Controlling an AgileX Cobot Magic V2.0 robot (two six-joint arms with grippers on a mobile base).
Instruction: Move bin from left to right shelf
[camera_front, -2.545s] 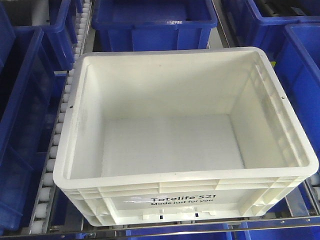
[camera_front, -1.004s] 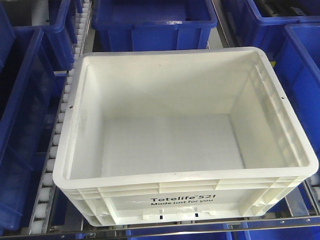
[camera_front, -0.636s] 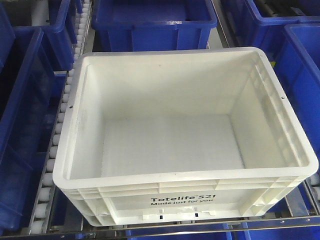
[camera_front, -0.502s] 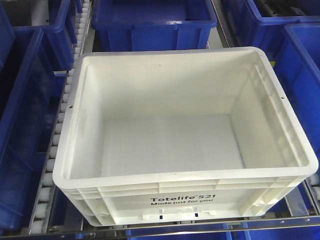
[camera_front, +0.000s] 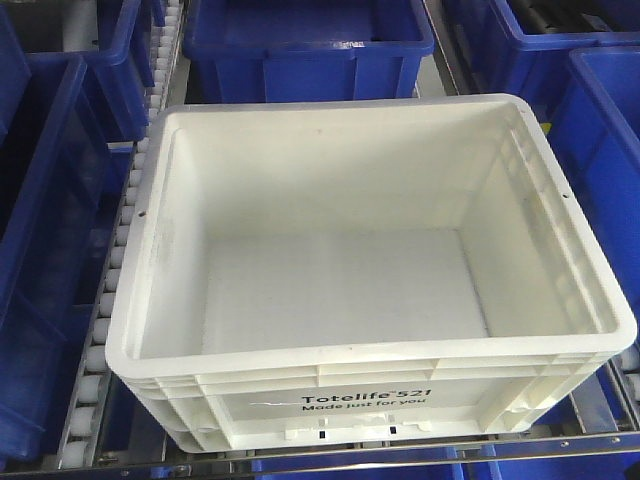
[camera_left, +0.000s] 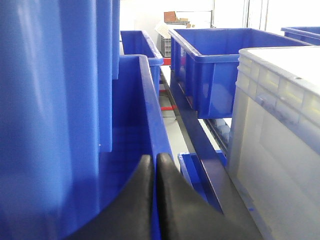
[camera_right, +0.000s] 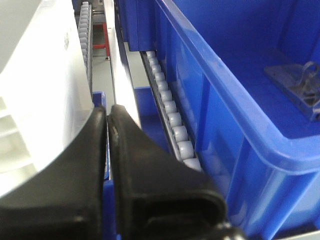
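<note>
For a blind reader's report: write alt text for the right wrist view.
The right gripper, black fingers pressed shut on nothing, sits in the gap between the white bin on its left and a blue bin on its right. A row of white rollers runs along the blue bin's base.

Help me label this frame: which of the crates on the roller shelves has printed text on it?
The white bin in the middle, marked "Totelife 521 Made just for you" on its front wall. The blue bins around it show no print.
</note>
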